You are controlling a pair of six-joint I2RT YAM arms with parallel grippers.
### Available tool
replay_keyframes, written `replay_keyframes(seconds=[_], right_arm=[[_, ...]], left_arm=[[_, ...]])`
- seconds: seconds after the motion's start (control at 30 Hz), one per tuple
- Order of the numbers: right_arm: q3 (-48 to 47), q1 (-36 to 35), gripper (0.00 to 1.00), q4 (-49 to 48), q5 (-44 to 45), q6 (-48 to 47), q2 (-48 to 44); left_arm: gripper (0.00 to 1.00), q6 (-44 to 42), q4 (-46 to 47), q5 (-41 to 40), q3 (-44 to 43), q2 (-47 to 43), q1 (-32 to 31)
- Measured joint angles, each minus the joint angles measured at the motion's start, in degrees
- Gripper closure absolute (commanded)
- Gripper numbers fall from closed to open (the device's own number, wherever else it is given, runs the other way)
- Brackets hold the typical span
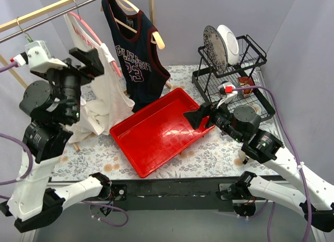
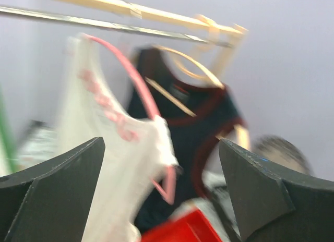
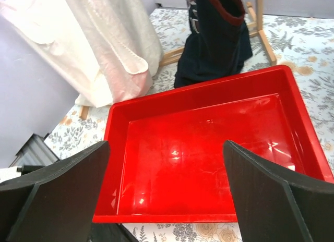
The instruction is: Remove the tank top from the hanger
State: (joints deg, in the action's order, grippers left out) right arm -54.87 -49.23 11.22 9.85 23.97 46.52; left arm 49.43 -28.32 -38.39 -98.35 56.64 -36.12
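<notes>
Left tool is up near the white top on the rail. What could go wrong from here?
The white tank top hangs on the pink hanger; pulling it could drag the hanger off the metal rail. The navy basketball jersey hangs right beside it, so the open left tool might snag that instead.

1. Navy jersey [image 1: 136, 54], top external view: the numeral 23 stands on the chest in pale, outlined digits;
2. The same jersey, top external view: an arched word in pale capitals sits just above the 23; its first letters look like "FL"; the remainder is too small to read with certainty;
3. White tank top [image 1: 107, 91], top external view: pinkish-red lettering lies near its upper edge; too small to read;
4. White tank top, left wrist view: pink marks run down the front; blurred and illegible;
5. Navy jersey, right wrist view: pale fragments of print show on its folds at the top edge; cut off and unreadable.
</notes>
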Motion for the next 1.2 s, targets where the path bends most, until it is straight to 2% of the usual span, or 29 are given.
replay_keyframes(seconds=[0.07, 0.2, 0.37, 0.5, 0.57, 0.63, 0.77, 0.83, 0.93, 1.07, 1.2], right_arm=[[0.37, 0.0, 0.02, -0.68, -1.46, -0.63, 0.11], [0.42, 0.0, 0.03, -0.87, -4.68, -1.46, 0.74], [0.42, 0.0, 0.03, -0.87, -7.5, -1.53, 0.98], [0.42, 0.0, 0.03, -0.98, -9.35, -1.53, 0.96], [0.42, 0.0, 0.03, -0.96, -10.1, -1.66, 0.94], [0.42, 0.0, 0.03, -0.9, -10.4, -1.73, 0.94], [0.42, 0.0, 0.05, -0.72, -10.49, -2.25, 0.87], [0.42, 0.0, 0.05, -0.7, -10.47, -2.97, 0.66], [0.42, 0.0, 0.06, -0.63, -10.43, -3.52, 0.31], [0.42, 0.0, 0.07, -0.63, -10.47, -4.04, 0.17], [0.39, 0.0, 0.08, -0.63, -11.1, -4.48, 0.48]], left_arm=[[0.1, -4.31, 2.51, -7.48, -1.46, 2.47, 0.04], [0.15, -20.41, 14.86, -22.86, -1.38, 8.76, -0.02], [0.14, -36.2, 29.42, -31.87, -1.7, 14.84, 0.09], [0.14, -44.41, 36.7, -36.33, -3.21, 17.64, 1.38], [0.14, -47.45, 40.72, -37.44, -2.32, 18.21, 4.26], [0.14, -47.69, 40.65, -37.83, -1.95, 18.32, 7.93], [0.17, -42.14, 34.8, -37.7, -2.71, 19.02, 19.32], [0.19, -40.48, 32.96, -37.73, -3.85, 20.22, 22.88], [0.23, -38.49, 31.01, -37.68, -3.56, 21.22, 25.09], [0.37, -33.2, 25.14, -37.7, -2.16, 22.34, 27.1], [0.37, -23.65, 13.57, -36.59, -3.21, 24.39, 27.96]])
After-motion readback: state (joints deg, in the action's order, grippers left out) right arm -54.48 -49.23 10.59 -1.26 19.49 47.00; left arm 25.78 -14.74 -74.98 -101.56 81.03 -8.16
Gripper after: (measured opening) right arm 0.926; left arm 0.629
